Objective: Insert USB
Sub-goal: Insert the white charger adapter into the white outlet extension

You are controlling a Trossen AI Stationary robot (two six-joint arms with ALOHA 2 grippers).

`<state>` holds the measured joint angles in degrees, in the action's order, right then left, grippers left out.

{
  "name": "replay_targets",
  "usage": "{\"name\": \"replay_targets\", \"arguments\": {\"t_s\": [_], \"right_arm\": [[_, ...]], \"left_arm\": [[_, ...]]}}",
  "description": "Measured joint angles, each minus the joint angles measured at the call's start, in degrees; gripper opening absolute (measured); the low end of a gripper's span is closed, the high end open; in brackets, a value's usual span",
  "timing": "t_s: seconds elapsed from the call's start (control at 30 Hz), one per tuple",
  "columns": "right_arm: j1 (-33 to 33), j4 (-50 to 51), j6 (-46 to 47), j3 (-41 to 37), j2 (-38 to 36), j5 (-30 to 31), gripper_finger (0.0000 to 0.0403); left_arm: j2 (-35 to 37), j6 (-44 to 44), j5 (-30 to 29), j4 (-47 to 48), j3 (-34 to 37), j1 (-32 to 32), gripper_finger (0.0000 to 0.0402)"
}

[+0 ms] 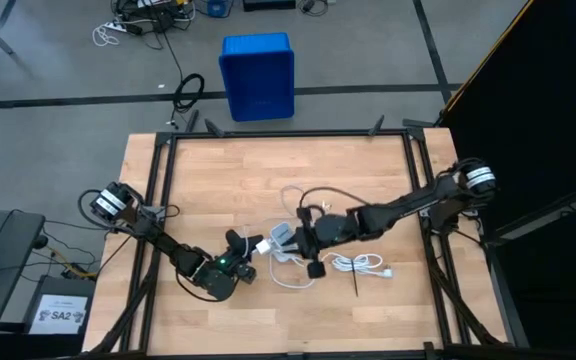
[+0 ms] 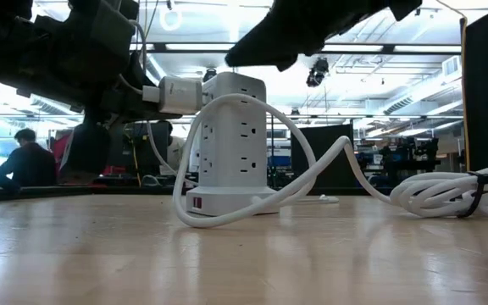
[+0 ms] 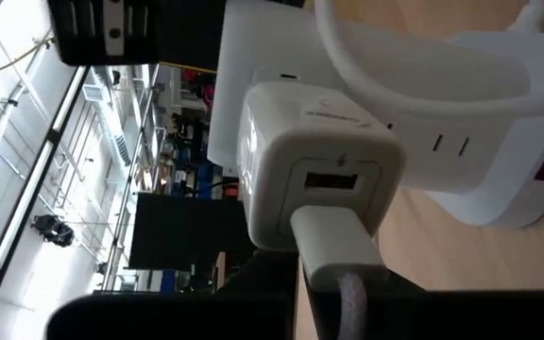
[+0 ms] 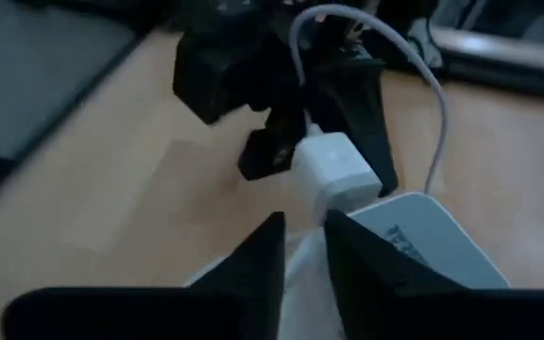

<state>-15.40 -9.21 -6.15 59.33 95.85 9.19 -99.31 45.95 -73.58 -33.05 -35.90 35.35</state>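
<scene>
Left claw [image 1: 251, 262] clamped on thin whitish USB plug [image 3: 333, 247], seated in white charger cube [image 3: 314, 161] | right claw [image 4: 302, 247] (slightly parted, empty) hovering above white tower power strip [image 2: 231, 144].

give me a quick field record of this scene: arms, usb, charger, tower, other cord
left gripper: shut on the USB plug, at the charger block's port
right gripper: over the power strip tower, fingers slightly apart, holding nothing visible
charger block: plugged into the tower's side
USB plug: seated in the port
bundled cord: lying on table, beside tower
</scene>
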Motion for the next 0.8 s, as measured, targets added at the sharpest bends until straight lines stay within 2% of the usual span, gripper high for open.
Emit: {"name": "replay_targets", "arguments": {"t_s": [0.23,0.4,0.6,0.8], "right_arm": [[-5.08,-7.54,-18.29,0.0,4.94,19.3,0.0176],[-6.4,-11.72,-27.29,3.29,11.86,27.16,0.0237],[-7.19,-11.44,-35.56,10.91,19.46,35.78,0.0265],[-7.48,-11.21,-40.6,13.86,22.36,40.16,0.0257]], "left_arm": [[0.0,-0.14,0.19,-0.11,0.02,-0.09,0.0],[0.02,-0.35,0.44,-0.11,0.02,-0.22,0.0],[0.04,-1.33,1.01,0.01,0.02,-0.37,0.0],[0.04,-1.36,1.8,-0.03,0.02,-0.39,0.0]]}}
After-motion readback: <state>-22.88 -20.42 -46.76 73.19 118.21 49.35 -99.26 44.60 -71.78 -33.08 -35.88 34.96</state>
